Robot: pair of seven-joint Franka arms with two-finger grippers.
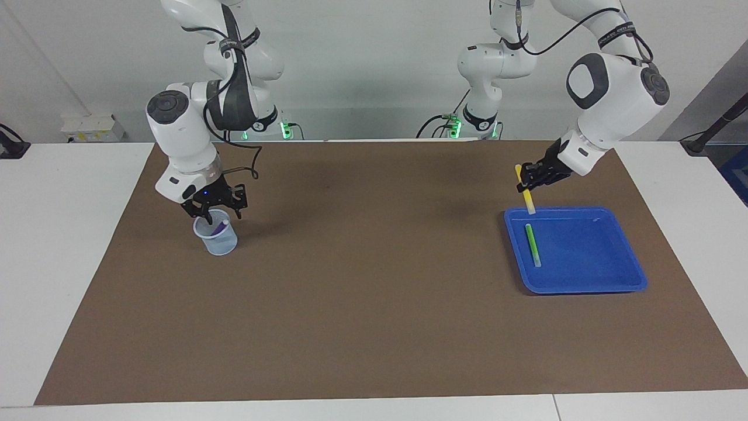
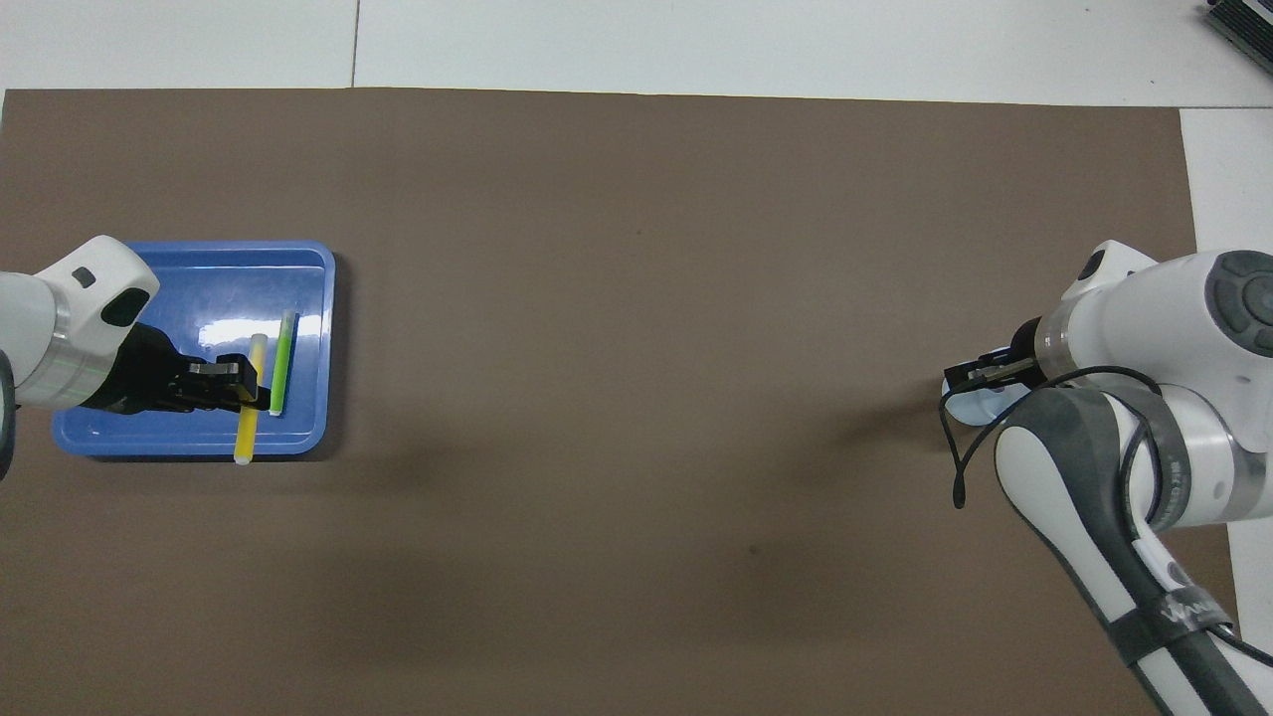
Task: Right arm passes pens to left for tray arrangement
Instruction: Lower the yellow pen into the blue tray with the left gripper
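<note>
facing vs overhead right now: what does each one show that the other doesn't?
Facing only: the purple pen standing in the cup, the right gripper at the cup's rim, and the yellow pen held up in the air.

Overhead only: the yellow pen lined up beside the green pen over the tray.

Both: the left gripper shut on the yellow pen, the green pen lying in the tray.

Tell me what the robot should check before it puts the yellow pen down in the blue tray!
1. Left gripper shut on the yellow pen: ok.
2. Pen over the blue tray: ok, above its edge nearer the robots.
3. Space beside the green pen in the tray: ok.
4. Pen lying flat: ok, nearly level.
5. Right gripper out of the way, over the cup with the purple pen: ok.
</note>
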